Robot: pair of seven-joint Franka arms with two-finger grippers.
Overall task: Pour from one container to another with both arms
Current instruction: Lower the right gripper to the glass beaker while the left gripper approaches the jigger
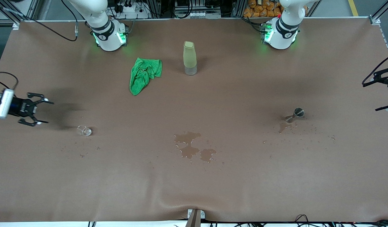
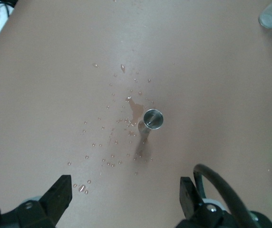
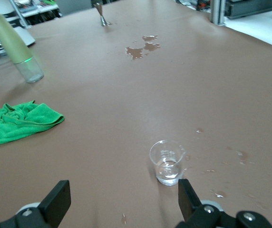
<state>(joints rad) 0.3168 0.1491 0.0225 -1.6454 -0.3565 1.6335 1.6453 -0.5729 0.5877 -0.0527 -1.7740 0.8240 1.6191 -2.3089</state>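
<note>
A small clear glass beaker (image 1: 84, 130) (image 3: 167, 162) with a little clear liquid stands toward the right arm's end of the table. My right gripper (image 1: 46, 112) (image 3: 122, 194) hovers low beside it, open and holding nothing. A steel jigger (image 1: 295, 114) (image 2: 150, 122) stands upright toward the left arm's end, ringed by droplets. My left gripper (image 1: 370, 97) (image 2: 125, 190) hangs open and empty above the table's edge at that end, apart from the jigger.
A tall pale-green bottle (image 1: 189, 58) (image 3: 16, 47) with a clear base stands near the arms' bases. A crumpled green cloth (image 1: 144, 74) (image 3: 19, 121) lies beside it. Puddles of spilled liquid (image 1: 192, 148) (image 3: 143, 47) wet the brown table's middle.
</note>
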